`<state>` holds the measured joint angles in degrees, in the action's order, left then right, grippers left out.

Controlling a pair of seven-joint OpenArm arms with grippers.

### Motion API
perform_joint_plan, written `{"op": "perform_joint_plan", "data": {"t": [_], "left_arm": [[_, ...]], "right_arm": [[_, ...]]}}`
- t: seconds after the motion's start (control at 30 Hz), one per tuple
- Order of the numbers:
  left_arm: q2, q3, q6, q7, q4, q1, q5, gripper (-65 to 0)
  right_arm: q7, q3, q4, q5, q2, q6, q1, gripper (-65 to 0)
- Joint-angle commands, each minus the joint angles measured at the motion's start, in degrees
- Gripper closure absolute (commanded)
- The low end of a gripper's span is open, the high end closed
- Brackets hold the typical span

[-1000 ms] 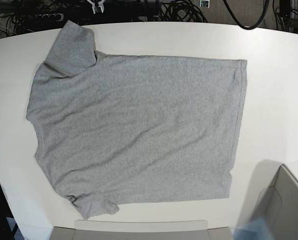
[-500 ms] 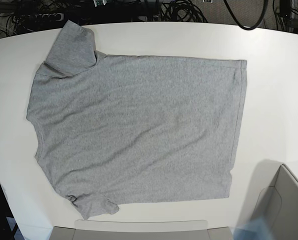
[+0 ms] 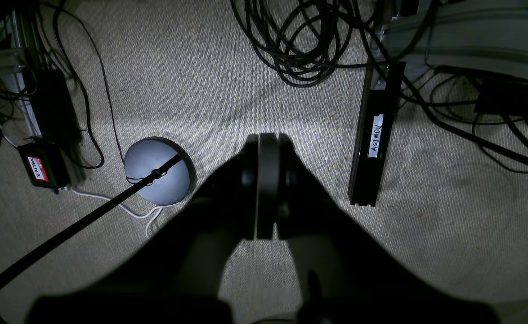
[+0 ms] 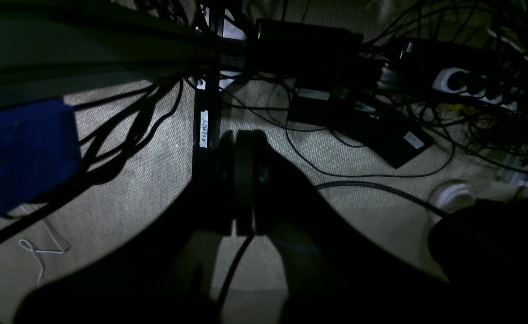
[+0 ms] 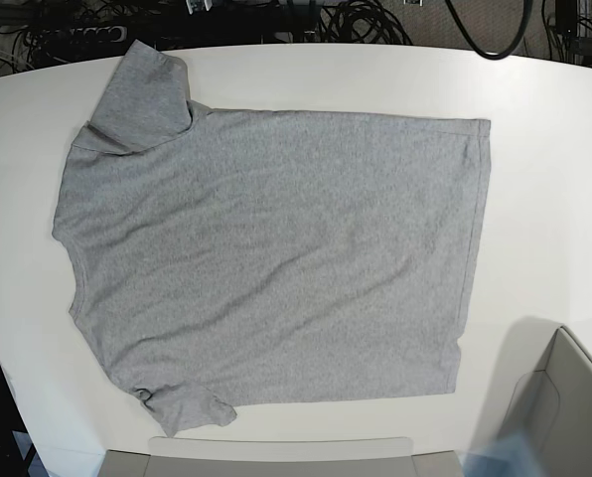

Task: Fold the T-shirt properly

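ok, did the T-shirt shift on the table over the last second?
No. The T-shirt lies flat in the same spot; its hem keeps the same gap to the table edge.

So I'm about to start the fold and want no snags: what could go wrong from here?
The T-shirt lies flat, but its far sleeve reaches the table edge, so a pull there might drag it off. The near sleeve is bunched; folding over it may trap wrinkles. Both arms hang off the table above floor cables, which could catch as they rise.
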<state>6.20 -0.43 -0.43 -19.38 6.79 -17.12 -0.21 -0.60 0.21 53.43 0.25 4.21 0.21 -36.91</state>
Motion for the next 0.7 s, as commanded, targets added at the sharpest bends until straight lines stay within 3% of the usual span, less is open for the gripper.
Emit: {"op": "perform_joint_plan", "data": {"t": [0.0, 0.27, 0.43, 0.67], "left_arm": [[0.2, -0.1, 0.2, -0.2, -0.1, -0.8, -0.2, -1.2], [0.2, -0.1, 0.2, -1.4, -0.1, 0.7, -0.2, -1.2], [0.2, -0.1, 0.2, -18.4, -0.1, -1.8, -0.2, -1.2], [0.2, -0.1, 0.2, -38.6, -0.1, -7.4, -0.2, -1.2]], "right_arm": [[0.6, -0.1, -0.4, 0.1, 0.1, 0.2, -0.4, -0.3], [0.6, -0.2, -5.5, 0.1, 0.1, 0.2, 2.6, -0.3], [1.2, -0.2, -4.9, 0.1, 0.1, 0.2, 2.6, -0.3], [10.8, -0.3, -0.6, 0.1, 0.1, 0.2, -2.2, -0.3]]}}
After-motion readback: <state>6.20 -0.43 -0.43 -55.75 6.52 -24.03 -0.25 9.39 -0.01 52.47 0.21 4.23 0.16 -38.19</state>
